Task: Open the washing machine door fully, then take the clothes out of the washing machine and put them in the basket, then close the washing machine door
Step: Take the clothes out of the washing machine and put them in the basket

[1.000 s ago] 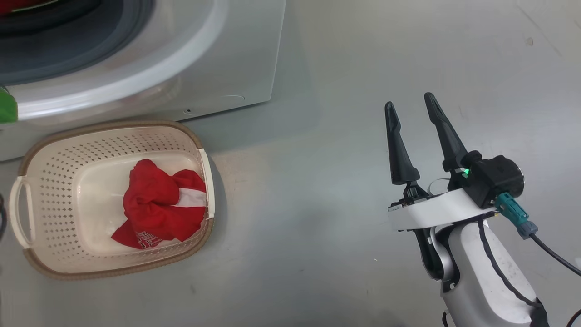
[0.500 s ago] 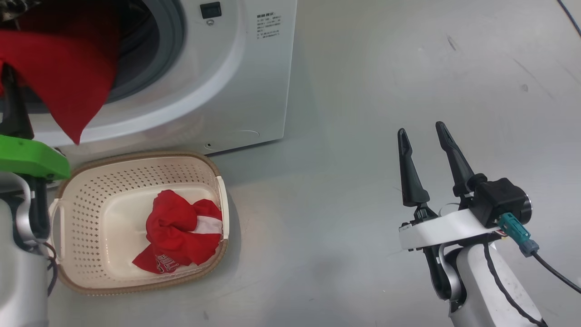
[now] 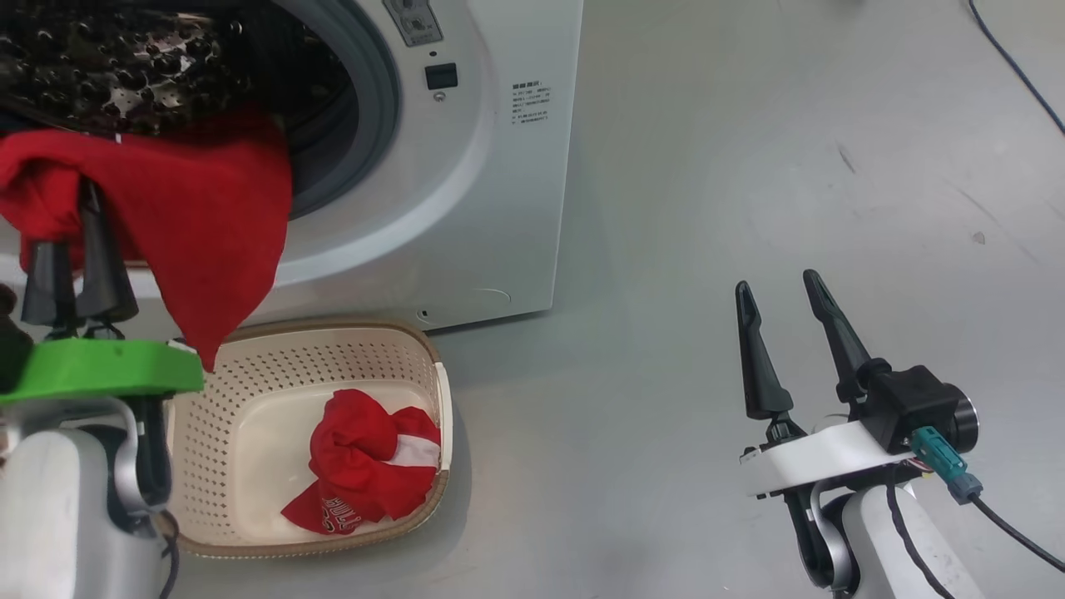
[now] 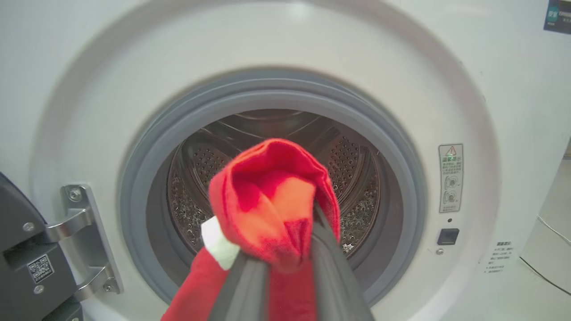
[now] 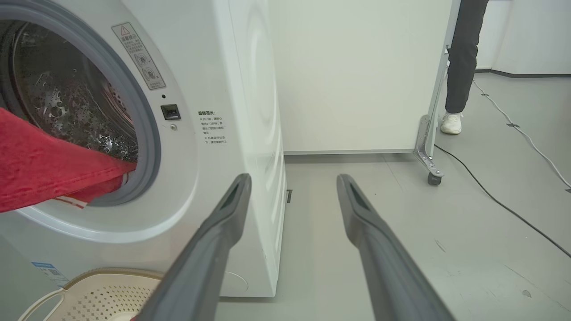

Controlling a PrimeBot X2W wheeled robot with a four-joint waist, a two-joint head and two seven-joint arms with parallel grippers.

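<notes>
The head camera has tilted up since a second ago, so the washer's point(image 3: 499, 208) drum mouth is now seen; the left gripper point(image 3: 71, 249) is clamped on a red garment point(image 3: 208, 216) held before that mouth, one point hanging above the basket point(image 3: 250, 366); fingertips are buried in folds; the door point(image 4: 18, 249) is cut off; a second garment point(image 3: 366, 466), red, white-striped, lettered, is lying in the basket; the right gripper point(image 3: 775, 283) is spread wide, empty.

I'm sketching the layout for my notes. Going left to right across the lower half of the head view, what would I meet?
The left gripper, shut on the hanging red garment → basket, with a crumpled red garment inside → right gripper, open.
</notes>
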